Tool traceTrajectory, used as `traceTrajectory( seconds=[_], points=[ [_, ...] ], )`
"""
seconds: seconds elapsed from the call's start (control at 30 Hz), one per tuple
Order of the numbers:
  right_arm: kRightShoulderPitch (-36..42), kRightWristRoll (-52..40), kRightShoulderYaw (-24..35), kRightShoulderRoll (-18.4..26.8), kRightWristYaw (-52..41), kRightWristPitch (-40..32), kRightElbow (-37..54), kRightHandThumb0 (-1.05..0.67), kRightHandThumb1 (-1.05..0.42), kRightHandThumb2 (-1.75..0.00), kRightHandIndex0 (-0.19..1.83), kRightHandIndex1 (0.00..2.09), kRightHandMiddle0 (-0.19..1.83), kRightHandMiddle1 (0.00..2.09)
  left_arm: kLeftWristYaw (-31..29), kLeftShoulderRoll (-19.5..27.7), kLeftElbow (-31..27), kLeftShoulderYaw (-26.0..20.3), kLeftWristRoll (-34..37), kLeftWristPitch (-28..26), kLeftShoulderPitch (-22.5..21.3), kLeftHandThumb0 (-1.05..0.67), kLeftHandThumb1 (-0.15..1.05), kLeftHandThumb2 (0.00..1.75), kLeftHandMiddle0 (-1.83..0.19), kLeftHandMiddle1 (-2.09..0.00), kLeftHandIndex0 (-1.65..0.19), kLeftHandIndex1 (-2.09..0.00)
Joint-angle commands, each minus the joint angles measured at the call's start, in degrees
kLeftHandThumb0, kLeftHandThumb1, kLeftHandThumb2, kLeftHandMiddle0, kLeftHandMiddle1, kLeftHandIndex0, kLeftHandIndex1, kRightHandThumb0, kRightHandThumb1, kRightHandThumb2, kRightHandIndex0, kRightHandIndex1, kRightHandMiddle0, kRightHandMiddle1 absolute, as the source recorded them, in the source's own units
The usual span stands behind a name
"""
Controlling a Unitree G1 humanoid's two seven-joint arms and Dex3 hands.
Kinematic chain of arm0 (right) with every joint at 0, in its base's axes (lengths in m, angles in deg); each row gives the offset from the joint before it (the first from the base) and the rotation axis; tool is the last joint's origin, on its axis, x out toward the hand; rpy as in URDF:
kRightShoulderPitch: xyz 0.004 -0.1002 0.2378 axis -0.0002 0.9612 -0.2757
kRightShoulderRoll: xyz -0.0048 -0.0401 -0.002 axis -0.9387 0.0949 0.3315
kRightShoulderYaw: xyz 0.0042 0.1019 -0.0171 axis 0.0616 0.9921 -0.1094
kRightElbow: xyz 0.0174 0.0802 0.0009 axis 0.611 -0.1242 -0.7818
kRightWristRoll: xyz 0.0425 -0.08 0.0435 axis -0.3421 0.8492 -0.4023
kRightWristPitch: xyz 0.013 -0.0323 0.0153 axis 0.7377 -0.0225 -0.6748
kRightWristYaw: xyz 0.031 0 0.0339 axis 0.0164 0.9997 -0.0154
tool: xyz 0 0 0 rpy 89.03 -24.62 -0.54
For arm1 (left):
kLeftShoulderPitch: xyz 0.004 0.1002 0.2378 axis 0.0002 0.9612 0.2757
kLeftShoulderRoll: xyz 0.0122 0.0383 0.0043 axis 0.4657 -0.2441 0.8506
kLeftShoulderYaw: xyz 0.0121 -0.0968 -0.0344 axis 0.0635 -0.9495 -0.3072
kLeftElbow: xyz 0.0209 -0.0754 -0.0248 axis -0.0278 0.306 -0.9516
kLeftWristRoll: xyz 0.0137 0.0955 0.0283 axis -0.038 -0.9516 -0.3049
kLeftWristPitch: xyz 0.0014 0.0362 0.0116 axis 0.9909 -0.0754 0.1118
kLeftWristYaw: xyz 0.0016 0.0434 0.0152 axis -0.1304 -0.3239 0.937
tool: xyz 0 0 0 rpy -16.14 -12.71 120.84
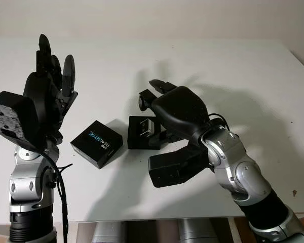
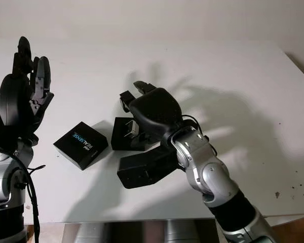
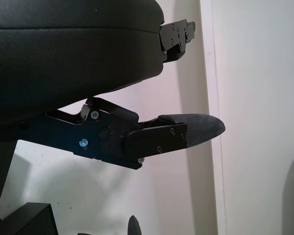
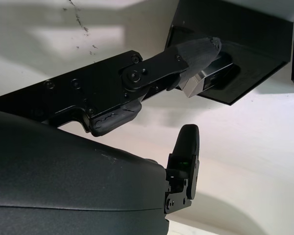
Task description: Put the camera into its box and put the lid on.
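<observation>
The left hand (image 1: 45,96) is raised open at the bench's (image 1: 243,76) near left. The lid (image 1: 97,143) lies beside the box (image 1: 138,132), where the right hand (image 1: 164,109) fingers (image 4: 198,49) touch the camera (image 4: 206,76) without gripping.

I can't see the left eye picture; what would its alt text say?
The robot's black right hand hovers over an open black box holding a silvery camera. A black printed lid lies beside it on the white table, and the left hand is raised, open.
</observation>
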Motion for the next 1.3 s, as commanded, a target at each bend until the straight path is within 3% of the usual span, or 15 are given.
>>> traceTrajectory(
  seconds=[0.0, 0.33, 1.27],
  points=[
    [0.0, 0.2, -0.3, -0.8, 1.1, -0.6, -1.0, -0.77, -1.01, -0.06, 0.22, 0.06, 0.03, 1.26, 0.1, 0.4, -0.1, -0.1, -0.1, 0.7, -1.2, -0.64, 1.05, 0.51, 0.19, 0.0, 0.19, 0.0],
    [-0.5, -0.6, -0.3, -1.7, 2.4, -1.3, -3.3, -0.76, -1.04, -0.06, 0.24, 0.06, 0.0, 1.35, 0.0, 0.5, -0.5, 0.3, -0.3, 0.3, -1.1, -0.64, 1.05, 0.52, 0.19, 0.0, 0.19, 0.0],
    [-0.8, -1.7, -1.3, -2.3, 4.3, -2.0, -6.8, -0.65, -1.02, -0.05, 0.28, 0.06, 0.1, 1.25, -0.2, 0.7, -1.7, 0.4, -0.4, -1.3, -0.4, -0.62, 1.05, 0.54, 0.19, 0.0, 0.19, 0.0]
  ],
)
